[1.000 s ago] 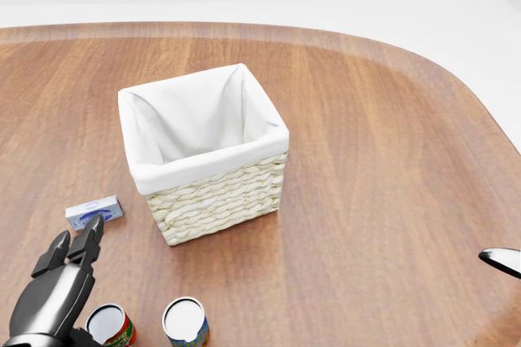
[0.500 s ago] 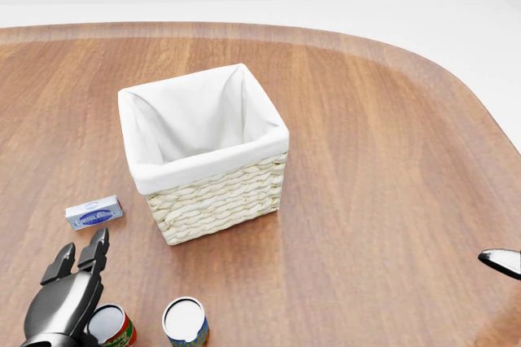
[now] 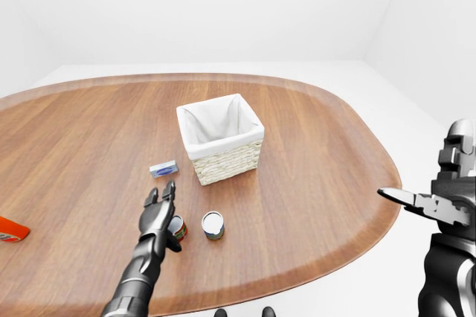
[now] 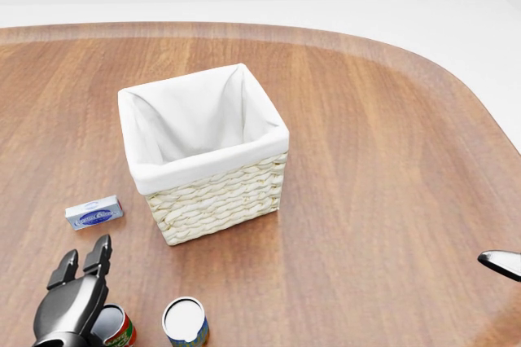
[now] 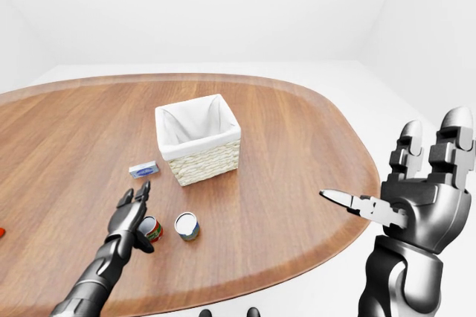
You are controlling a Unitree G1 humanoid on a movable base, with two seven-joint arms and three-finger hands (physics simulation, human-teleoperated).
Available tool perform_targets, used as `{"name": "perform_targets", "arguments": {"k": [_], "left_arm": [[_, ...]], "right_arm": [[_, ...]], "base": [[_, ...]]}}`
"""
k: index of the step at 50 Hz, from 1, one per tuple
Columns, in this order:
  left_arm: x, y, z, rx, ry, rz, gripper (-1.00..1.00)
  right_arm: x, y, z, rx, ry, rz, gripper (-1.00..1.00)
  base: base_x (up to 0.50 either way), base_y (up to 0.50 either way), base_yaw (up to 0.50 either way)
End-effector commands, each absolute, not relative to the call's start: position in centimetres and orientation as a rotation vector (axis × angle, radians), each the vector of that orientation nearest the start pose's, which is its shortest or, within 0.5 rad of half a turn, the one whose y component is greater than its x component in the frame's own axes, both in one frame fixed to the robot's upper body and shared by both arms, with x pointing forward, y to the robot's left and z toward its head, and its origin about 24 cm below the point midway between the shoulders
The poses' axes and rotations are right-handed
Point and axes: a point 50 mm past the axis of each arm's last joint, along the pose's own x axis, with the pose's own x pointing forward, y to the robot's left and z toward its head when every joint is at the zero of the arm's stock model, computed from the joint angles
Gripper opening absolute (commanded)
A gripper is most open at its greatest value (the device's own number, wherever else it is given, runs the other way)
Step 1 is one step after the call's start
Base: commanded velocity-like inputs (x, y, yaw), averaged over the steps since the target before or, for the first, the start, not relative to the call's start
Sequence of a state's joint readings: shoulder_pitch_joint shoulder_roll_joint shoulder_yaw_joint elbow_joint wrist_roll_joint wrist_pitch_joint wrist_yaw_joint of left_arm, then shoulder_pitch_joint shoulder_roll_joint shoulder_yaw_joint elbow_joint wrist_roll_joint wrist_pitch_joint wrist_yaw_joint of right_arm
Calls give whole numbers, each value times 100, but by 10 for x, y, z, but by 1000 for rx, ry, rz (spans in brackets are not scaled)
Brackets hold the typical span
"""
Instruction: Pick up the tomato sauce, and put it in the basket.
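The tomato sauce can (image 4: 112, 327), red-labelled with a white top, stands on the wooden table (image 4: 391, 160) at the bottom left of the head view. My left hand (image 4: 80, 270) is open, its fingers spread just above and left of the can, partly covering it. The wicker basket (image 4: 220, 200) with a white liner stands up and to the right of the can, and nothing shows inside it. My right hand (image 5: 416, 175) is open and empty, beyond the table's right edge.
A second can (image 4: 186, 321) with a blue and yellow label stands just right of the tomato sauce. A small blue box (image 4: 94, 213) lies left of the basket. An orange object (image 3: 11, 229) lies at the far left of the left-eye view.
My left hand has drawn back toward the bottom of the head view, away from the blue box, and now sits over the tomato sauce can. Nothing else has moved.
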State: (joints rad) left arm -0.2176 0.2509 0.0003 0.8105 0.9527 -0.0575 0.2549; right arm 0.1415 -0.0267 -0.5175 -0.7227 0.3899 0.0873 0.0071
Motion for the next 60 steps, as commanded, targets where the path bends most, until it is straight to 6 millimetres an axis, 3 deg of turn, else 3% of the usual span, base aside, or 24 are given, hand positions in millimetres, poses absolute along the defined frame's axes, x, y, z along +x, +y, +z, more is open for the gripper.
{"name": "perform_targets", "arguments": {"k": [1, 10, 11, 12, 13, 37, 42, 48, 52, 53, 60], "left_arm": [[258, 222, -62, 1221, 382, -47, 100], [258, 219, -65, 1221, 387, -60, 100], [258, 218, -65, 1218, 388, -62, 47], [258, 218, -65, 1218, 388, -62, 47], [258, 218, -65, 1206, 392, -66, -100], [259, 219, -64, 1199, 392, -48, -100], [262, 218, -56, 1182, 352, -33, -100], [267, 204, -12, 1127, 232, 3, -100], [272, 197, 34, 1097, 132, 57, -100], [274, 188, 55, 1085, 64, 46, -100], [290, 162, 123, 1049, -185, 61, -100]], "right_arm": [[167, -253, 173, 127, -580, -367, 100], [168, -253, 174, 126, -582, -365, 100], [168, -253, 174, 126, -583, -365, 100], [168, -253, 174, 126, -583, -365, 100], [168, -254, 174, 126, -583, -366, 100], [169, -254, 171, 129, -569, -366, 100], [169, -253, 170, 129, -565, -365, 100], [169, -253, 169, 130, -561, -364, 100], [171, -252, 167, 131, -548, -361, 100], [172, -252, 165, 132, -543, -361, 100], [171, -252, 167, 131, -550, -361, 100]], "base": [[0, 0, 0], [0, 0, 0], [0, 0, 0], [0, 0, 0], [0, 0, 0], [0, 0, 0], [0, 0, 0], [0, 0, 0], [0, 0, 0], [0, 0, 0], [0, 0, 0]]}}
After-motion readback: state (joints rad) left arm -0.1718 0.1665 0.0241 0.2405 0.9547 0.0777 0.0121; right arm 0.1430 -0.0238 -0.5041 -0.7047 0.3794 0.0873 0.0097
